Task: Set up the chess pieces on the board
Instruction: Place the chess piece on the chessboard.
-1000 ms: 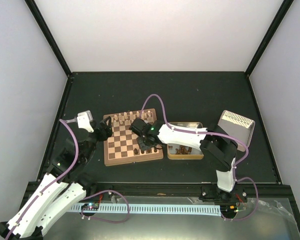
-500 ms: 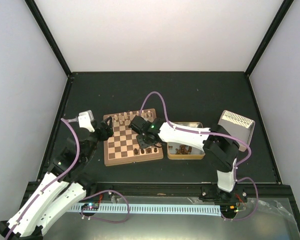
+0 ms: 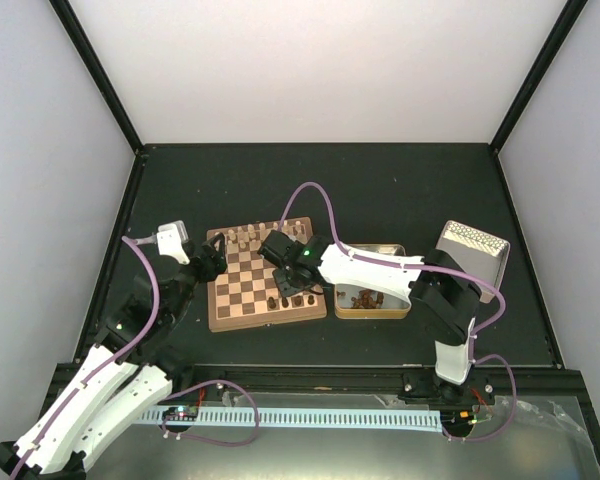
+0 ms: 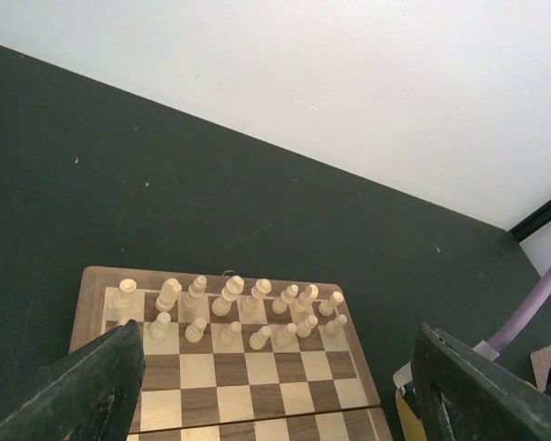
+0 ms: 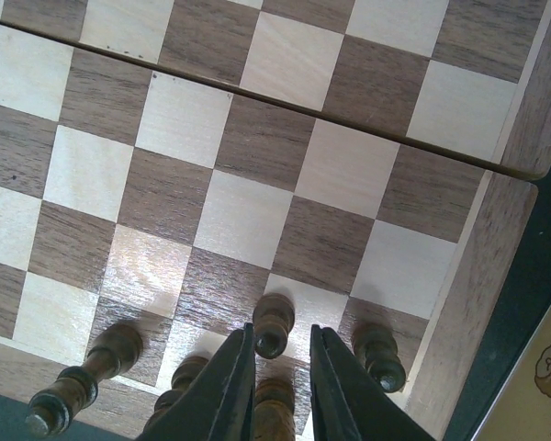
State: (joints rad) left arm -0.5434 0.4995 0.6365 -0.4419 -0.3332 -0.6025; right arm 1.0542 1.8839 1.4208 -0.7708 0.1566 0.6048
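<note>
Board (image 3: 265, 288) sits flat on the black table (image 3: 380, 190), ahead of the left arm. The pale pieces (image 4: 230, 308) stand upright in two rows along its far edge. We see a handful of dark pieces (image 3: 288, 298) grouped at the near right corner, all upright in the wrist view, on the last rows beside the reddish border. The right gripper (image 5: 281, 331) hangs low over that cluster, pointing down. Its jaws stand a narrow gap apart, with one dark pawn (image 5: 271, 329) at the fingertips and another piece lower in the gap. Space shows beside them, so we see no pinch. The left gripper (image 4: 280, 367) hovers by the board's left edge with jaws spread wide and nothing between them. An open tin (image 3: 370, 310) lies just right of the board, touching or nearly so, with more brown pieces in it. A metal lid (image 3: 470, 255) lies further right, apart from the tin.
</note>
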